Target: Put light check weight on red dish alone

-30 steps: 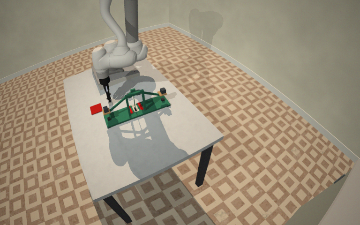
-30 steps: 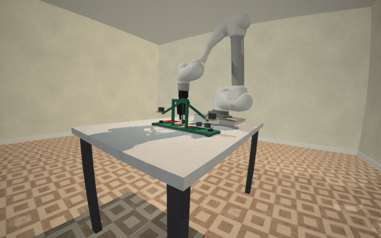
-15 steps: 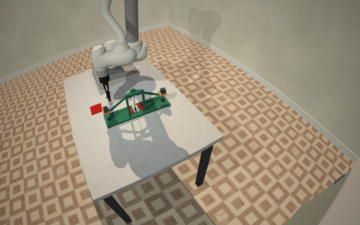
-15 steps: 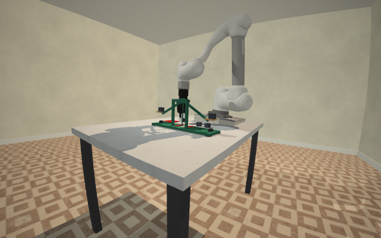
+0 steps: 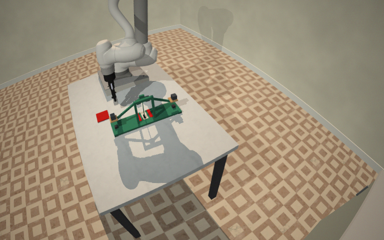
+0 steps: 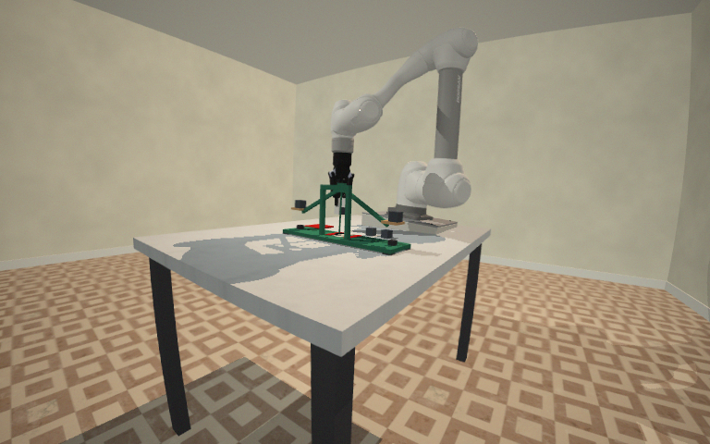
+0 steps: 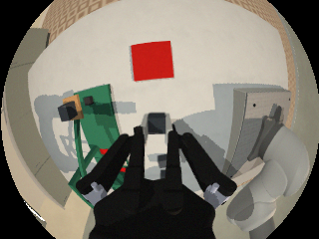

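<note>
Weight (image 7: 158, 122) sitting pinched between jaws of gripper (image 7: 158, 131), narrowly parted, hanging above bench (image 5: 169, 147) beside red dish (image 5: 102, 116). Two more weights resting on pans of green balance (image 5: 147, 117), others lying on bench beside it.

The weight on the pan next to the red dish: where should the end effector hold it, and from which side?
Probably from straight above, closing on two opposite upright sides of the weight. It is a small low block standing on its pan with its top free, and the sloping beam crowds one side.
</note>
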`<state>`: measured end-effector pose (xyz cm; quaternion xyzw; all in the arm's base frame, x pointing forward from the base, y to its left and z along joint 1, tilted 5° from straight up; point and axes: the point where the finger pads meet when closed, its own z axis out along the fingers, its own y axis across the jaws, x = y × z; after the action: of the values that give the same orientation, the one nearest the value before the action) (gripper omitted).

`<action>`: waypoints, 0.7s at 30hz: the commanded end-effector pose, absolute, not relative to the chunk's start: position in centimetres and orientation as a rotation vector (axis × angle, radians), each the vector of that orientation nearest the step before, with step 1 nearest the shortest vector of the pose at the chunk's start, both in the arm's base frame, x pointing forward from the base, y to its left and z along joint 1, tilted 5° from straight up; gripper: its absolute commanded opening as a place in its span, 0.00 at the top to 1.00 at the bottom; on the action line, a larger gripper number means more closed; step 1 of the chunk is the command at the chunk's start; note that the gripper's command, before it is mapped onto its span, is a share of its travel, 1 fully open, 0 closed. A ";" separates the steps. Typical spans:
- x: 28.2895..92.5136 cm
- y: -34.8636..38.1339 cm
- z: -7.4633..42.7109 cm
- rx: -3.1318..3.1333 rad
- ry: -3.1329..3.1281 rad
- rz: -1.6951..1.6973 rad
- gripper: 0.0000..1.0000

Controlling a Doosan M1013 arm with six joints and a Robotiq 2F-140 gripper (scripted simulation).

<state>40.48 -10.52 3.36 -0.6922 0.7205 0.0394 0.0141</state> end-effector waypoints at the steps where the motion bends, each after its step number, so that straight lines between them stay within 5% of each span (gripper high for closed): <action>1: 40.5 -10.5 3.6 -2.155 2.243 0.123 0.76; 10: 40.5 -10.7 3.6 -2.156 2.242 0.123 0.76; 21: 41.0 -21.6 3.9 -2.229 2.167 0.121 0.76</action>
<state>40.93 -19.23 3.89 -0.7111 0.7020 0.0373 0.0121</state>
